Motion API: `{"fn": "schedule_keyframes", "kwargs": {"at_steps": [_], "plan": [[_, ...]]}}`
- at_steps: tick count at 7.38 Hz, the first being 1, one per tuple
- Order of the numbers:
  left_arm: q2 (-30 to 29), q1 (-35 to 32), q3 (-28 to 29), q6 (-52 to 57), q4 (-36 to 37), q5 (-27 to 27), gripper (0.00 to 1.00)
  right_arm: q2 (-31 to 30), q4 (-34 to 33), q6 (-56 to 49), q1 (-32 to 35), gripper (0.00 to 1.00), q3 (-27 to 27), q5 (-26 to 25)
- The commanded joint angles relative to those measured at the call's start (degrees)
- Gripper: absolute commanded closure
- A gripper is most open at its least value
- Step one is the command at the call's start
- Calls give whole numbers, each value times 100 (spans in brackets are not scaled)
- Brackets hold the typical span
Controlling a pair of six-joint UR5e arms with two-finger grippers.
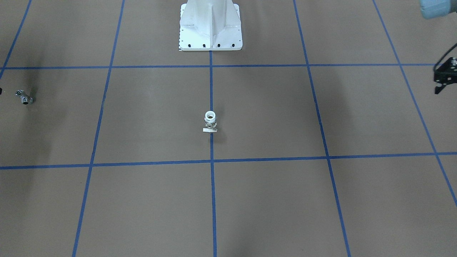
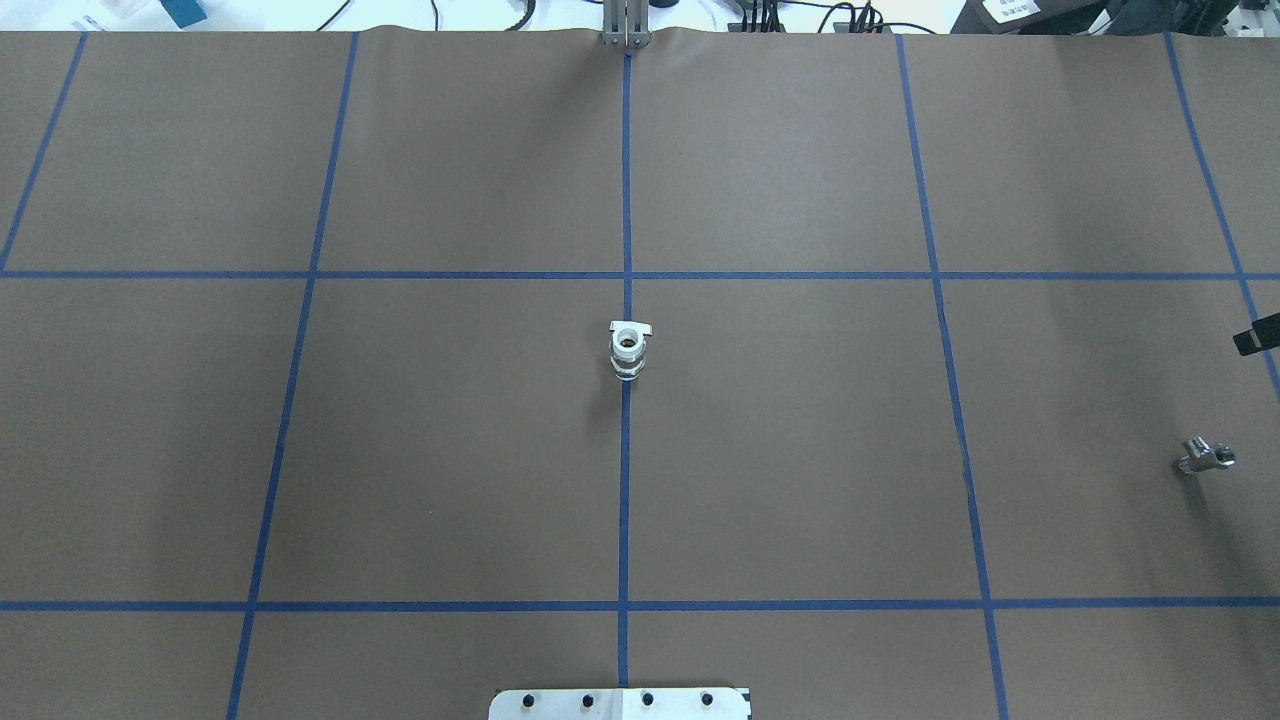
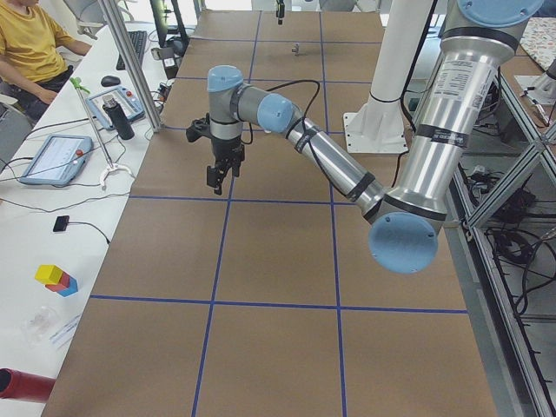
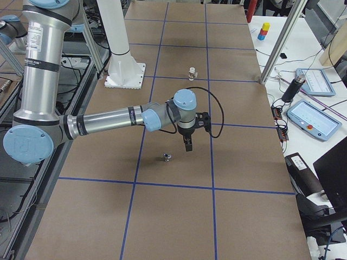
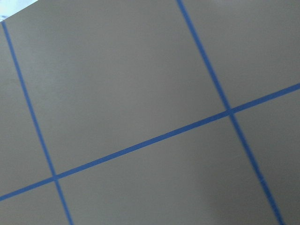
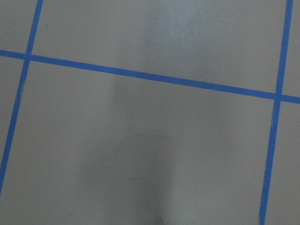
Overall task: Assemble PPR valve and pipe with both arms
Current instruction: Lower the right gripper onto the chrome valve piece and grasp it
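The PPR valve (image 1: 210, 122) stands upright on the centre tape line, white ring end up, flat tab at its foot; it also shows in the overhead view (image 2: 628, 350) and the right side view (image 4: 192, 72). The pipe (image 2: 1205, 457), a small chrome fitting, lies far off on the robot's right side (image 1: 24, 97) (image 4: 167, 157). My right gripper (image 4: 187, 144) hovers beside and just beyond the pipe, apart from it; only a tip shows overhead (image 2: 1258, 336). My left gripper (image 3: 217, 176) hangs over bare table far from the valve, cut by the front view's edge (image 1: 444, 80). The left gripper is open; I cannot tell the right gripper's state.
The brown table carries a blue tape grid (image 2: 626, 275). The white robot base plate (image 1: 210, 32) sits at the robot's edge. An operator (image 3: 26, 39), tablets (image 3: 54, 156) and a bottle (image 3: 117, 117) are on a side bench off the table.
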Motion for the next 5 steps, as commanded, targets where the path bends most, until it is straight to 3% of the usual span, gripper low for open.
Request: {"fn": "schedule_keyframes", "kwargs": {"at_steps": [1,5], "plan": [[500,-536,429,447,-441,-133,0,-755,997,14,-339,0,-25,-228],[765,-546,368,465,-629,-142,0,-944,1835,32,-681,2,-456,-237]]}}
